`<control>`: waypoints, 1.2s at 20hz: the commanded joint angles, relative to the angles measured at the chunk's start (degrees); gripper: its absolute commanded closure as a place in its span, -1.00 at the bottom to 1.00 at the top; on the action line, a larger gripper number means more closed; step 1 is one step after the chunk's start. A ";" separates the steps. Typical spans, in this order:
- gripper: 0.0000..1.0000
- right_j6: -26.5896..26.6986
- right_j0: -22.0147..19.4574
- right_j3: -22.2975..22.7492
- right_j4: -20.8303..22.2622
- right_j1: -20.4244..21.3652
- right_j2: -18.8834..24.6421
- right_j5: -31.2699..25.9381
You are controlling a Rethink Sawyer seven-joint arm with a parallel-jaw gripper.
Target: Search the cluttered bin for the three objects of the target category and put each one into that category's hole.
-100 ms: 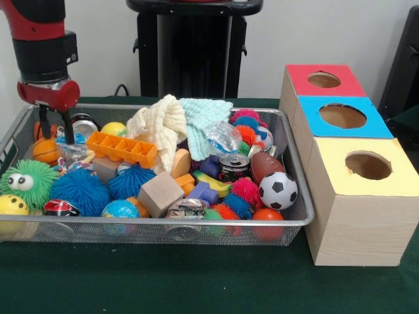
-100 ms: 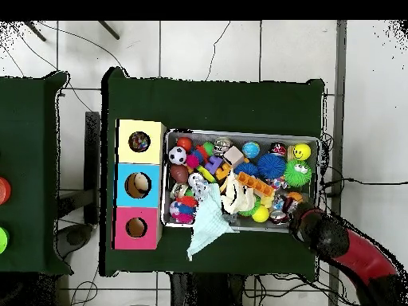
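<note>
A wire mesh bin is heaped with toys. At its left end lie a small basketball, a crumpled clear wrapper and a metal can. My gripper hangs over that corner, open, its two thin fingers dipping beside the basketball with nothing held between them. A soccer ball and a brown football lie at the right end. To the right of the bin stand three boxes, each with a hole: red, blue and yellow. From overhead the gripper sits at the bin's lower right corner.
An orange ice tray, a wooden cube, blue and green spiky balls, a drink can and cream and mint cloths fill the bin. The mint cloth hangs over its edge.
</note>
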State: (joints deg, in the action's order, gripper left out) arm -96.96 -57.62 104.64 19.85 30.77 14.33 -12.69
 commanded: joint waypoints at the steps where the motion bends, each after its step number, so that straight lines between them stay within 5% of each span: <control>1: -1.00 0.26 -0.08 2.68 -0.39 -2.78 7.89 -6.81; 24: -1.00 0.23 -0.39 2.41 0.73 -2.84 8.82 -6.38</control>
State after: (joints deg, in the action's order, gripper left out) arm -96.96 -57.88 105.43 19.86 30.09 18.38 -13.09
